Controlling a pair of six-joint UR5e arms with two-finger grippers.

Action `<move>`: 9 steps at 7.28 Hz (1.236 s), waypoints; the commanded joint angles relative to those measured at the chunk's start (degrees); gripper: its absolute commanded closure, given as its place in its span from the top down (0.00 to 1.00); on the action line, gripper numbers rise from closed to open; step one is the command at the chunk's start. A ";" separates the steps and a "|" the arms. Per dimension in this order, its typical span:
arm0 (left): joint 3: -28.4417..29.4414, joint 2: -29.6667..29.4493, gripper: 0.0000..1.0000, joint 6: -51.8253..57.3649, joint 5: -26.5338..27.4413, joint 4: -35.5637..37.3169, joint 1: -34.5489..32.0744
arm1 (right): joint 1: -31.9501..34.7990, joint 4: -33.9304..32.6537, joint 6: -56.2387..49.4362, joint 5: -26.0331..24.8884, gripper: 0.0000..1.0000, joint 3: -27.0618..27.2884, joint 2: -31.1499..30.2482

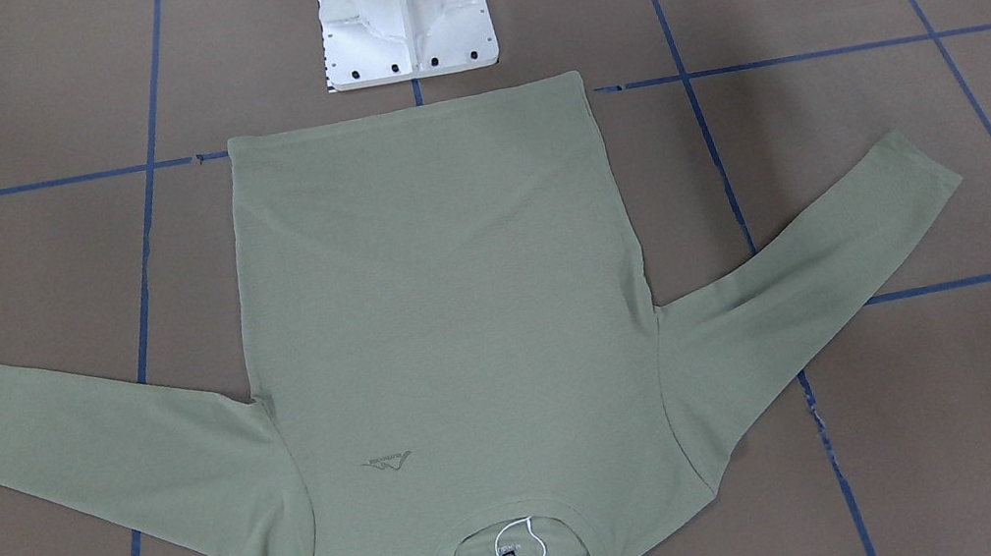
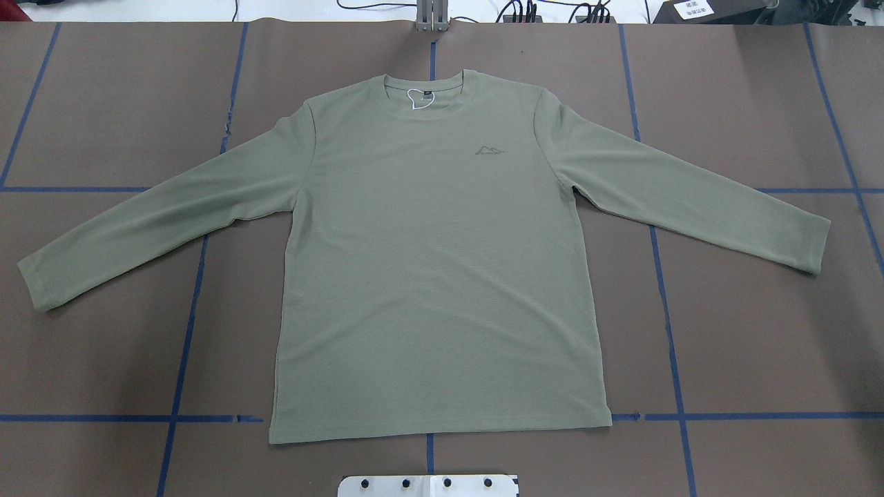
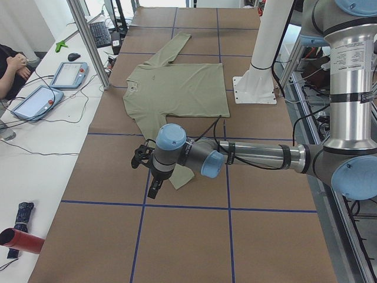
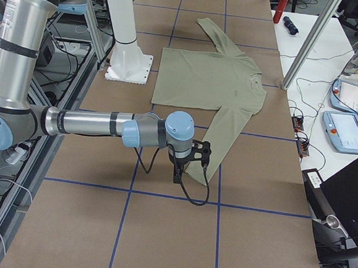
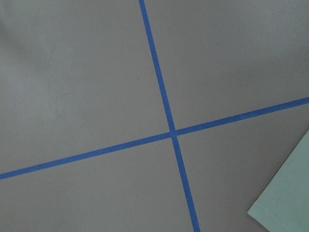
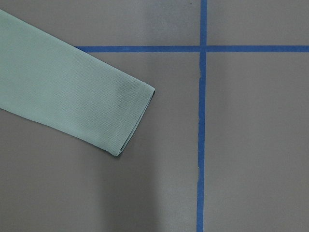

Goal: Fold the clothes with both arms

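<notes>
Reading left to right: left black two-finger gripper (image 3: pixel 154 190) hangs near the left cuff (image 2: pixel 34 286) of the pale sage-green long-sleeved knit shirt (image 2: pixel 435 276), spread flat on the brown taped table (image 2: pixel 760 331); right gripper (image 4: pixel 180 174) sits over the right cuff (image 2: pixel 818 245). Jaw openings, both wide. Left looks off-cuff, might pinch nothing.

Robotics lab: brown table (image 2: pixel 760 331) with blue tape grid (image 2: pixel 664 310), teach pendants (image 3: pixel 69 75), aluminium posts (image 3: pixel 89 44), white pedestal (image 1: pixel 405 19).
</notes>
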 commanded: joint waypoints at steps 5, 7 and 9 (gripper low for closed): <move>-0.22 0.02 1.00 -0.55 -4.28 -0.96 3.42 | -13.05 23.31 6.20 -9.80 1.00 -14.73 4.84; -0.30 0.02 1.00 -0.64 -4.28 -0.96 3.42 | -15.51 23.67 6.22 -9.72 1.00 -19.76 9.35; -0.39 0.11 1.00 -0.73 -4.28 -1.75 3.42 | -16.49 23.93 6.22 -9.54 1.00 -19.78 9.63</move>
